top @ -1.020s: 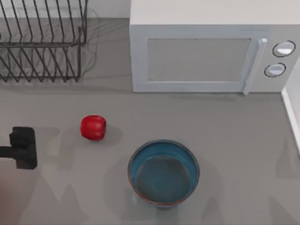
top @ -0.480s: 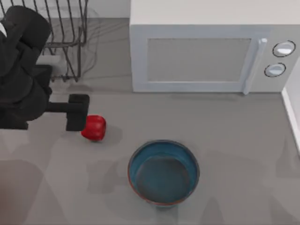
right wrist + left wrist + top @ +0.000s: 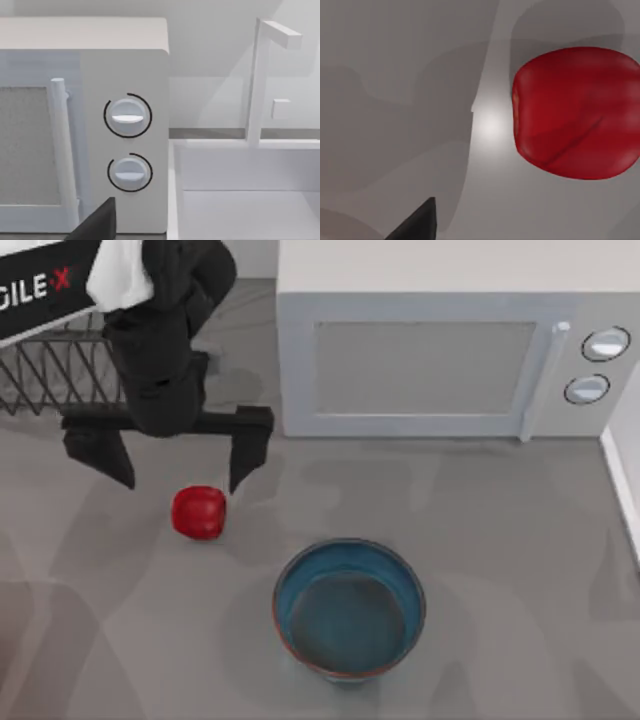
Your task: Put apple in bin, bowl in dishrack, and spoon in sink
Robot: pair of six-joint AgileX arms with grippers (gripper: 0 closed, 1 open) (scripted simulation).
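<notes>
Microwave [image 3: 455, 350] fills the back of the grey counter [image 3: 500, 500], its dials facing the right wrist camera, with the white sink [image 3: 250, 200] just beside it on the right. Dishrack [image 3: 50, 390] stands at the back left, partly under the left arm. Teal bowl [image 3: 349, 608] sits near the front with open counter around it. Left gripper [image 3: 180, 468] hangs fingers spread wide just behind the apple [image 3: 199, 512], not touching it; the apple rests left of the bowl, well apart.
</notes>
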